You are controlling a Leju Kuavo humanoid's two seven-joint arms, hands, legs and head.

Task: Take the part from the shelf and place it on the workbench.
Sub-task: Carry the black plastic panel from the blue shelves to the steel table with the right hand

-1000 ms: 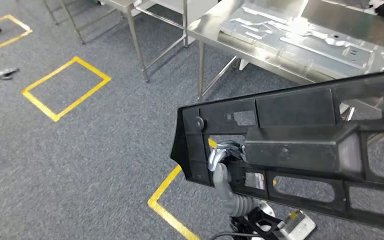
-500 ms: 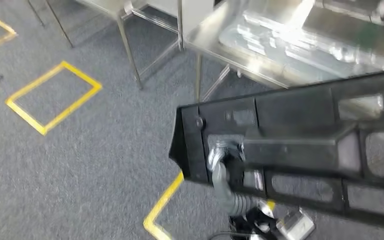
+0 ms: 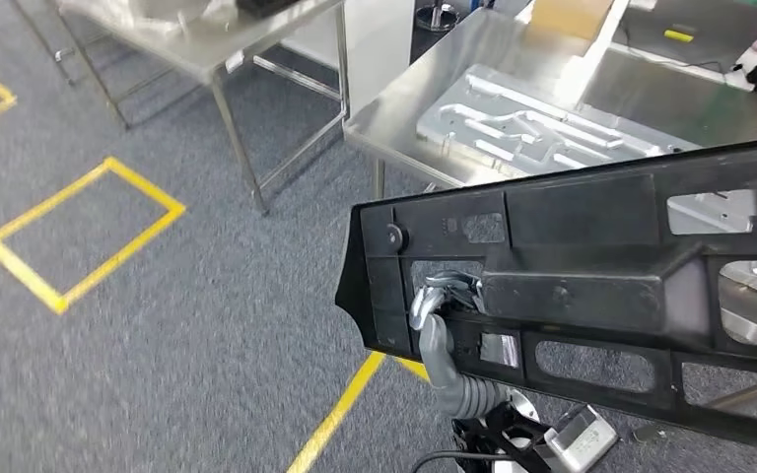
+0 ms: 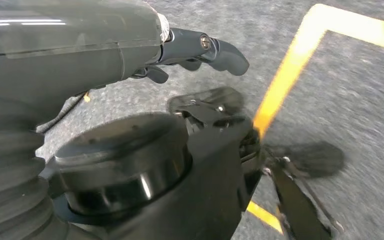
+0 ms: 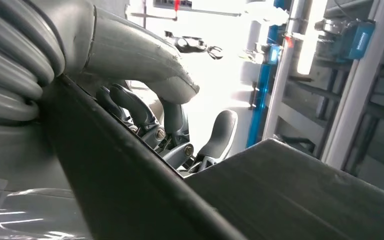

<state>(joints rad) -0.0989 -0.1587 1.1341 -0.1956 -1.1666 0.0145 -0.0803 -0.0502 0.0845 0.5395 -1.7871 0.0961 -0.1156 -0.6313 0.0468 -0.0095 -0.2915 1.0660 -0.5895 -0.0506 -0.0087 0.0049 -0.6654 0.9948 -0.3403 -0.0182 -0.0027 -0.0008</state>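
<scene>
Carrying the long black plastic moulded part (image 3: 591, 286) across the frame's right half, I had the right hand (image 3: 441, 305) hooked through a cutout near its end, so it hung level. My left hand (image 4: 200, 50) hung empty, fingers apart. Ahead, upper right, stood the shiny steel workbench (image 3: 394, 108), a ribbed silver metal panel (image 3: 532, 128) lying there.

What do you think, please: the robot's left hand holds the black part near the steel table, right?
Not the left: the right hand holds the black part near the steel table, as the right wrist view shows; the left hand hangs empty.
</scene>
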